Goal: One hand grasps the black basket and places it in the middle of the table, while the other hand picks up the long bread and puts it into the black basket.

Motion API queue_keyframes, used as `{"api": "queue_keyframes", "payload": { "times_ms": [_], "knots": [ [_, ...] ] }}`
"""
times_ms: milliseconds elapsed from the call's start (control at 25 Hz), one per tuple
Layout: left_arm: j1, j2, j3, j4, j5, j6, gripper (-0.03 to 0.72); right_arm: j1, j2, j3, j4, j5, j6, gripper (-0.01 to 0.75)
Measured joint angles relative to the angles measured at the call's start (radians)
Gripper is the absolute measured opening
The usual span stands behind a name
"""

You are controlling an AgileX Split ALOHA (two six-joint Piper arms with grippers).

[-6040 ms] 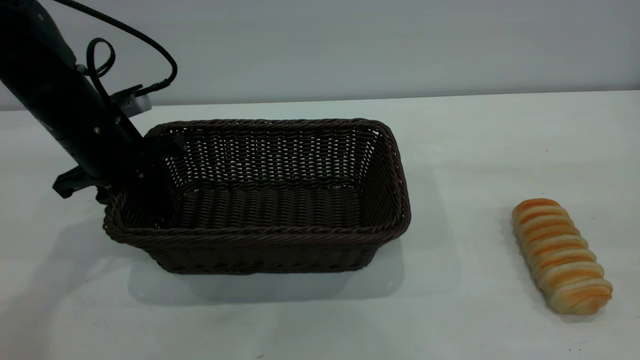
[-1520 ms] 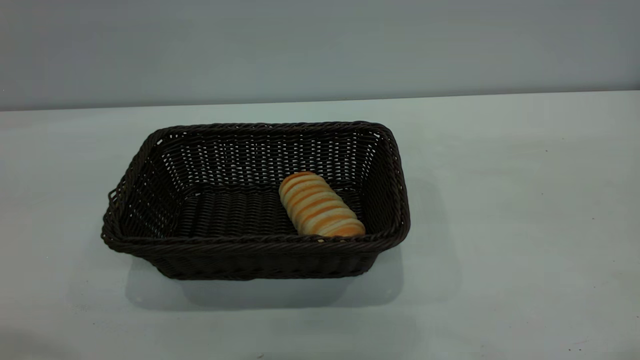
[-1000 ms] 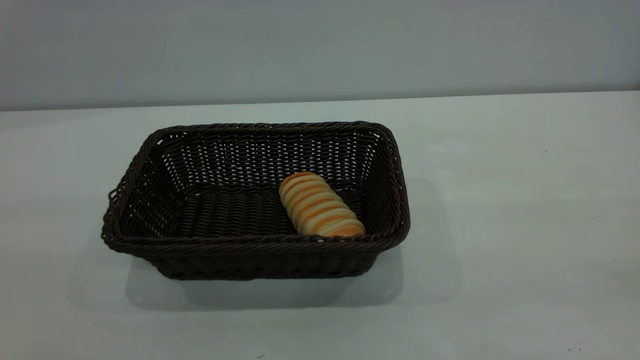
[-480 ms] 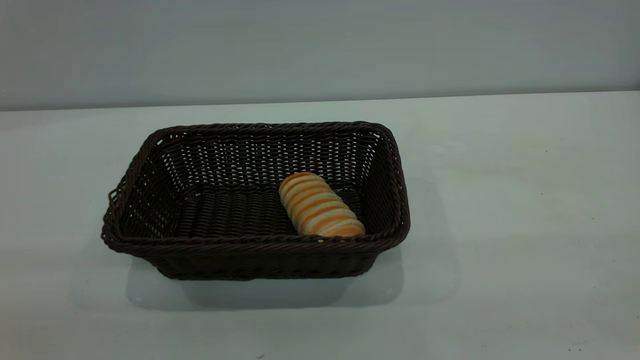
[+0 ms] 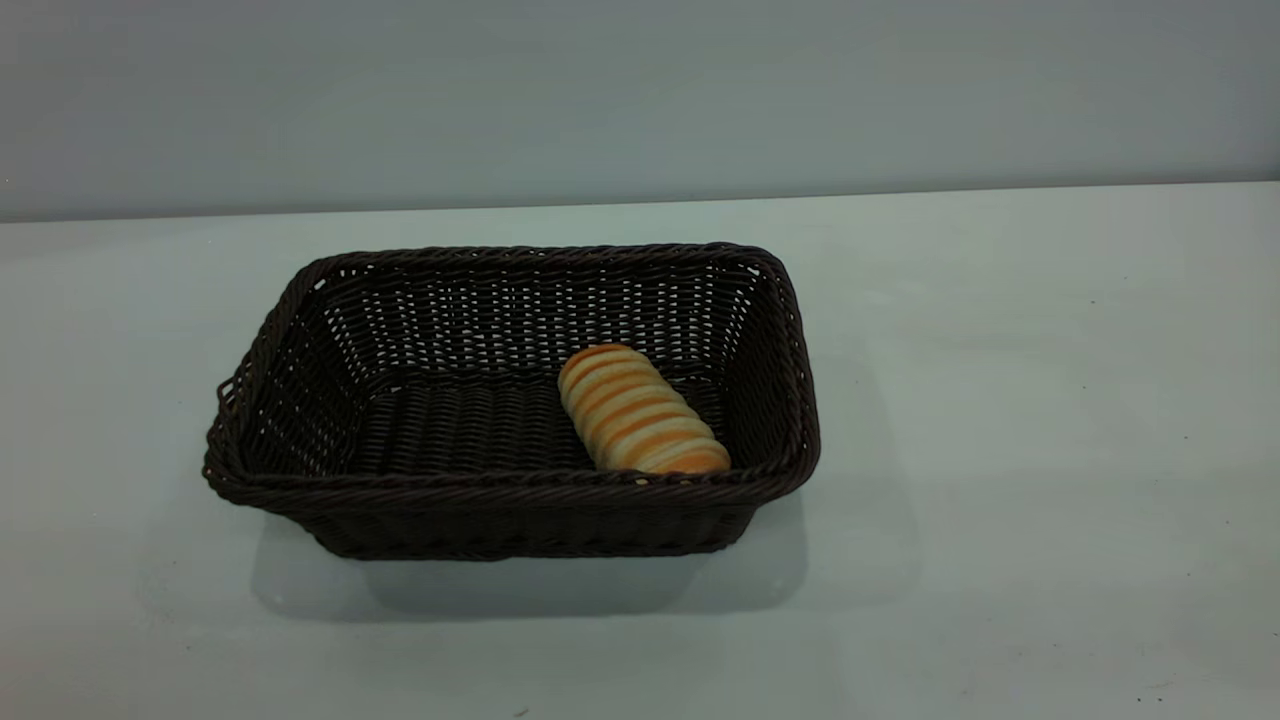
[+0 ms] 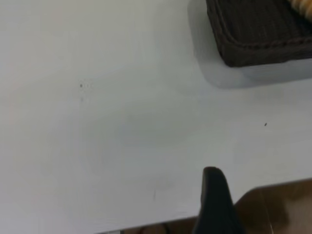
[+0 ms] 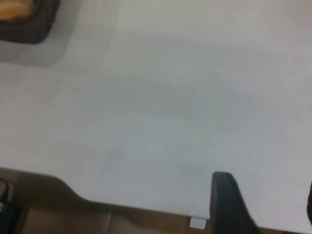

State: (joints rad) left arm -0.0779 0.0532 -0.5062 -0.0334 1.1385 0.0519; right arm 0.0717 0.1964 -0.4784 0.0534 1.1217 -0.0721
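The black basket stands on the white table, a little left of the middle. The long bread lies inside it on the floor, at its right end, slanted. Neither arm shows in the exterior view. In the left wrist view, my left gripper hovers over the table's edge, far from the basket's corner; one dark finger shows, with a wide gap beside it. My right gripper is open and empty over the same table edge, far from the basket and bread.
The brown floor shows past the table's edge in the left wrist view and in the right wrist view. A small white tab sticks out at the table edge. A grey wall runs behind the table.
Six seconds ago my left arm was at the basket's left end and the bread lay on the table at the right. Now the bread is in the basket; nothing moved in the last 1.5 s.
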Motion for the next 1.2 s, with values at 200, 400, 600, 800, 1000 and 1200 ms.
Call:
{"api": "queue_keyframes", "payload": {
  "times_ms": [200, 400, 600, 800, 1000, 1200],
  "knots": [
    [0.000, 0.000, 0.017, 0.004, -0.003, -0.007, 0.550, 0.000, -0.001, 0.000, -0.018, 0.000, 0.023, 0.371],
    [0.000, 0.000, 0.018, 0.033, -0.003, -0.045, 0.550, 0.000, -0.020, 0.000, -0.019, -0.001, 0.027, 0.370],
    [0.000, 0.000, 0.018, 0.048, -0.004, -0.052, 0.550, 0.000, -0.037, 0.000, -0.024, -0.001, 0.029, 0.370],
    [0.000, 0.000, 0.018, 0.049, -0.004, -0.052, 0.550, 0.000, -0.037, 0.000, -0.024, -0.001, 0.031, 0.370],
    [0.000, 0.000, 0.018, 0.049, -0.004, -0.052, 0.550, 0.000, -0.037, 0.000, -0.024, -0.001, 0.031, 0.370],
    [0.000, 0.000, 0.018, 0.049, -0.004, -0.052, 0.550, 0.000, -0.037, 0.000, -0.024, -0.001, 0.031, 0.370]
  ]
}}
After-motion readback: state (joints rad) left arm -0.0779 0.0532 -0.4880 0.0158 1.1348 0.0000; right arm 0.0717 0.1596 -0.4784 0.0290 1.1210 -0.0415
